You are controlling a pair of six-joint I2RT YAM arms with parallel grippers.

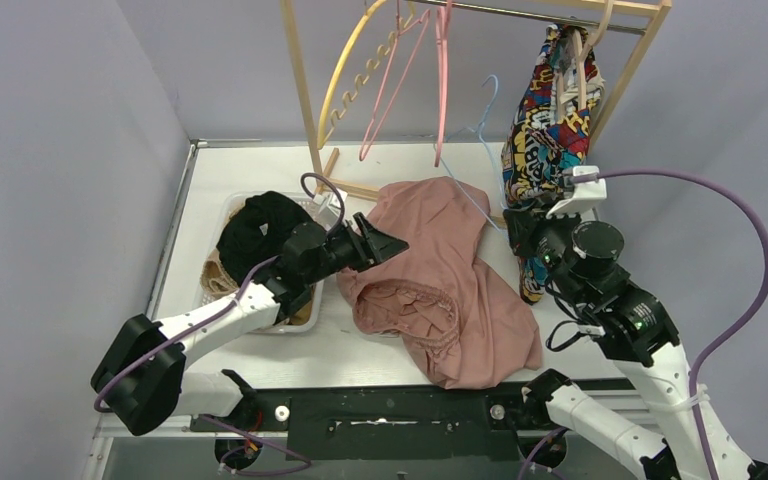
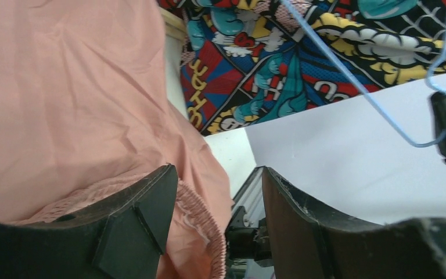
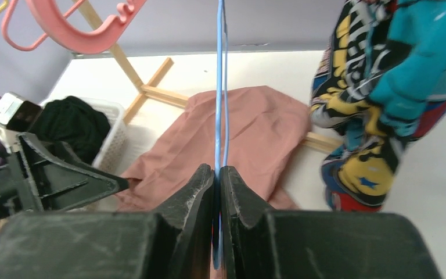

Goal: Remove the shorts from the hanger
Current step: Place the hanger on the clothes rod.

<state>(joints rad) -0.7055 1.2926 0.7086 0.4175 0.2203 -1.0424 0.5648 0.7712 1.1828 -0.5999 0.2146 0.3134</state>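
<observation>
The dusty pink shorts (image 1: 440, 270) lie crumpled on the table, off the hanger; they also show in the left wrist view (image 2: 64, 104) and the right wrist view (image 3: 250, 133). My right gripper (image 1: 515, 222) (image 3: 217, 168) is shut on the thin blue wire hanger (image 1: 482, 128) (image 3: 220, 87), which stands bare above the shorts. My left gripper (image 1: 385, 243) (image 2: 218, 170) is open at the shorts' left edge, with the gathered waistband lying below it on the table. Black shorts (image 1: 260, 225) and beige shorts (image 1: 218, 275) sit in the basket. I cannot make out the olive-brown shorts.
A white basket (image 1: 222, 215) stands at the left. A wooden rack (image 1: 300, 80) at the back holds pink hangers (image 1: 443, 70), a yellow hanger (image 1: 345, 70) and a colourful comic-print garment (image 1: 550, 100) close to my right gripper. Grey walls close in on both sides.
</observation>
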